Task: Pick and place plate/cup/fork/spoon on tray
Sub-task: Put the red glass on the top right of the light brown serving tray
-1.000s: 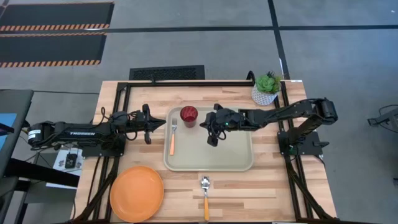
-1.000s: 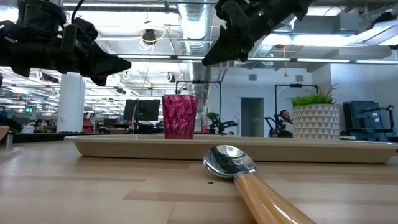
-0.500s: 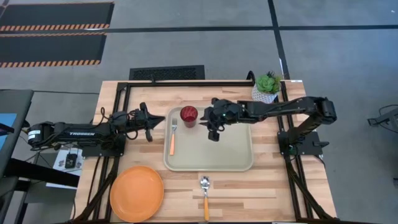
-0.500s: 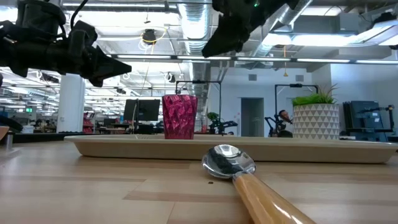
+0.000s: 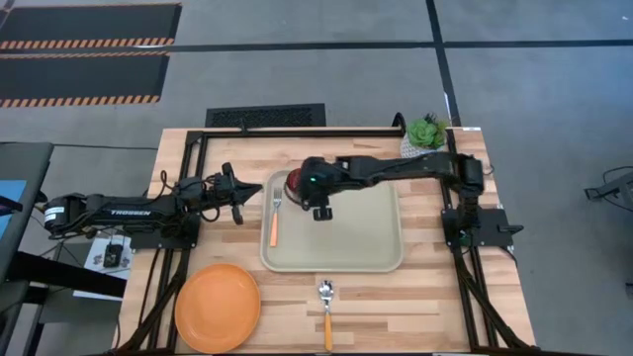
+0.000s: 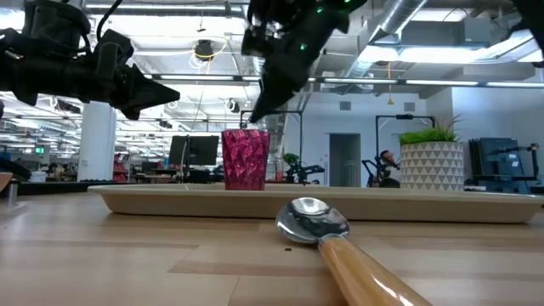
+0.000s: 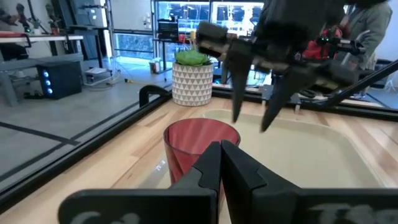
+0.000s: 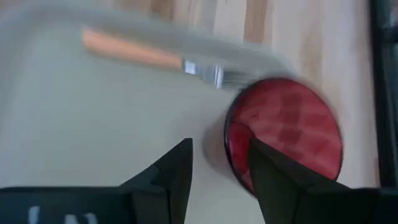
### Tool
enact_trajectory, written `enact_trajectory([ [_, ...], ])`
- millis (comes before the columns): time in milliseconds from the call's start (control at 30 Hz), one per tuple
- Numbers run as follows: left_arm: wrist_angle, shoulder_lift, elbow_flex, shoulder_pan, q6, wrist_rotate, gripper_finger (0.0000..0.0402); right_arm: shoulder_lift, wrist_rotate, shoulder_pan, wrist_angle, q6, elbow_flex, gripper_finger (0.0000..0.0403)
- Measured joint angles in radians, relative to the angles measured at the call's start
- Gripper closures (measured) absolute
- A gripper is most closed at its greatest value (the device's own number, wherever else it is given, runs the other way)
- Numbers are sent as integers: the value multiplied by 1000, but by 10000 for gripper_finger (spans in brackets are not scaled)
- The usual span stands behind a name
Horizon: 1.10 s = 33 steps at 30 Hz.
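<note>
High view: your right gripper (image 5: pixel 321 212) hangs over the tray (image 5: pixel 366 259), just beside the cup (image 5: pixel 294 183) in the tray's far-left corner. The fork (image 5: pixel 275 222) lies along the tray's left edge; the plate (image 5: pixel 218 307) and spoon (image 5: pixel 326 307) sit on the table off the tray. The left gripper (image 5: pixel 252 197) waits left of the tray.

Low view: the right gripper sits above the cup (image 6: pixel 245 159).

Left wrist: its fingers (image 7: pixel 211 165) are closed together.

Right wrist: fingers (image 8: pixel 180 163) narrowly apart, empty, cup (image 8: pixel 286 134) just ahead.
</note>
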Motion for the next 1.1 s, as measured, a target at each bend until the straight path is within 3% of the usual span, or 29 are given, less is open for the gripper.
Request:
enact_trajectory([
  [333,-13,0,0,0,7,-1,401,161,47,-17,-206,-136,196,259],
  [567,-13,0,0,0,7,-1,401,179,43,-32,-257,-156,218,323],
  [767,-13,0,0,0,7,-1,401,119,43,-53,-342,-97,218,388],
  [1000,-36,0,0,0,7,-1,401,-6,14,-62,-580,107,209,374],
  [1100,-46,0,0,0,6,-1,401,-77,8,-66,-633,192,145,383],
])
